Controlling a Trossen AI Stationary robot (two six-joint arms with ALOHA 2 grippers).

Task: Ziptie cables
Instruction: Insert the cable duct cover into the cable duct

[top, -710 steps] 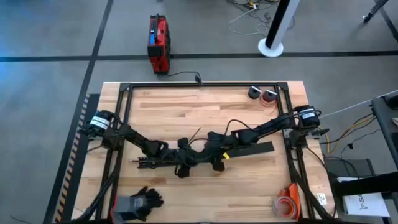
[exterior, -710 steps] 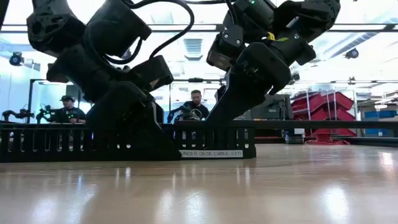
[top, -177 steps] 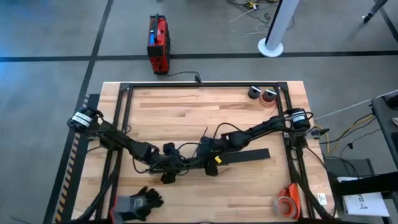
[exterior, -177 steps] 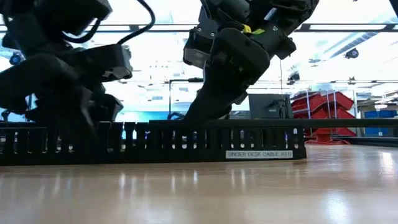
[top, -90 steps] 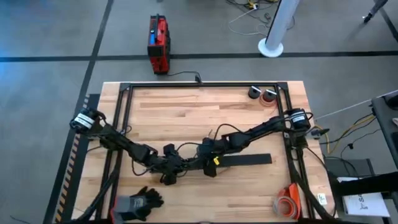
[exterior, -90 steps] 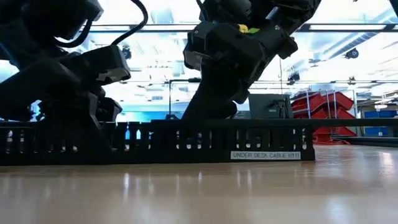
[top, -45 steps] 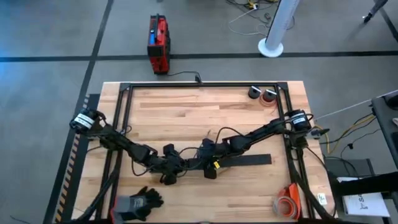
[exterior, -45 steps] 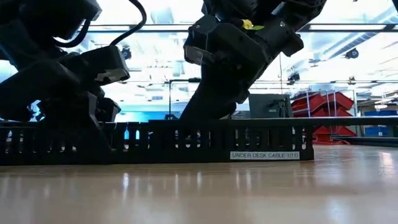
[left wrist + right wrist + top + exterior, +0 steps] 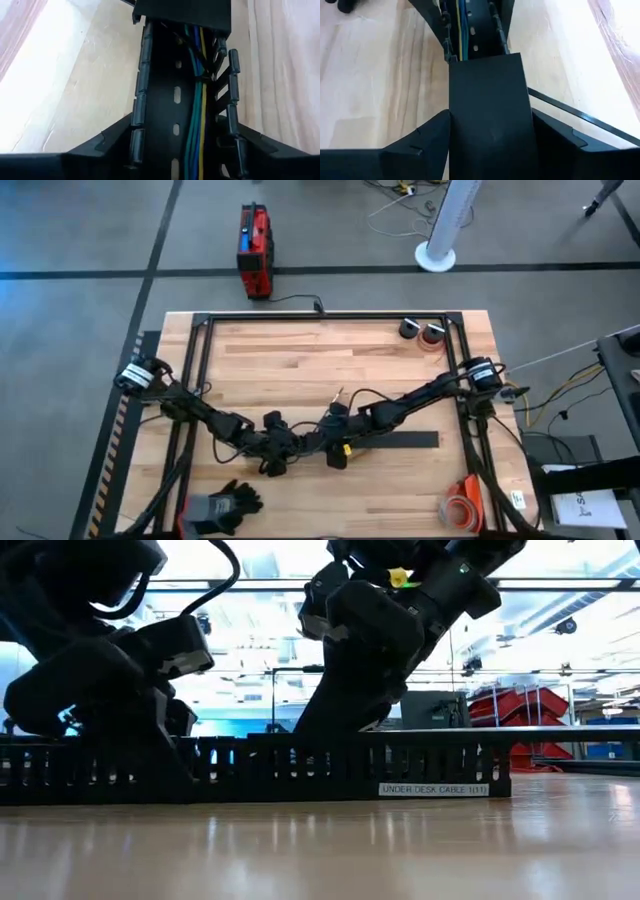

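Green, blue and yellow insulation marks the cables (image 9: 196, 117), thin wires lying lengthwise in the channel of a long black slotted strip (image 9: 165, 100), pressed toward one toothed wall. In the right wrist view the same wires (image 9: 461, 30) run out from under a flat, smooth black cover (image 9: 490, 110) that caps the strip's nearer stretch.

The strip is matte plastic with oval holes along its floor and comb-like teeth on both walls. From the low camera it stands as a low fence (image 9: 300, 768) across the table, with a white label (image 9: 433, 789) near one end.

The left gripper (image 9: 175, 150) straddles the strip, one finger (image 9: 107, 142) outside each wall; whether the fingers press the walls cannot be told. The right gripper (image 9: 490, 145) straddles the covered part likewise, its fingers (image 9: 417, 145) on either side of the cover, their grip also unclear. From above, the two grippers meet near the table's middle (image 9: 300, 442), toward the front edge.

The table (image 9: 300, 365) is pale butcher-block wood, bare and open behind the arms. A dark metal frame (image 9: 330, 316) borders it. Two small round items (image 9: 421, 332) sit in the far right corner, gloves (image 9: 220, 506) at the front left, and an orange object (image 9: 462, 504) at the front right.
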